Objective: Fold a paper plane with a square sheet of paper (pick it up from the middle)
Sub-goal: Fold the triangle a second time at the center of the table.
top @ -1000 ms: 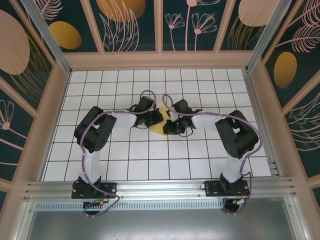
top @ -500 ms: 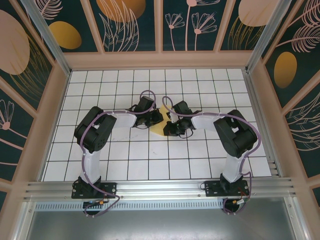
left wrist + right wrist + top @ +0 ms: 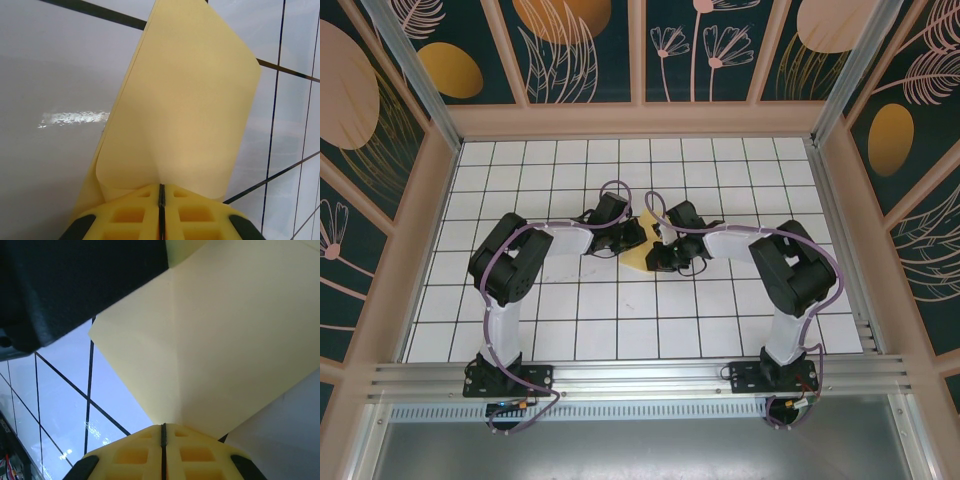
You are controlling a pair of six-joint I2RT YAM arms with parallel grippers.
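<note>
Both closed on the yellow paper sheet (image 3: pixel 185 100), the left claw (image 3: pixel 161 187) and right claw (image 3: pixel 163 426) pinch opposite edges over the bench (image 3: pixel 620 325), apparently steadying it for folding.

From above and behind, the top camera takes in the whole desk (image 3: pixel 620 320). Wrist cameras peer past the left hand (image 3: pixel 161 189) and right hand (image 3: pixel 163 429), close onto the yellow paper (image 3: pixel 185 100) all views share.

Bright, even light; glare streak on table (image 3: pixel 70 117); wrist views soft.
</note>
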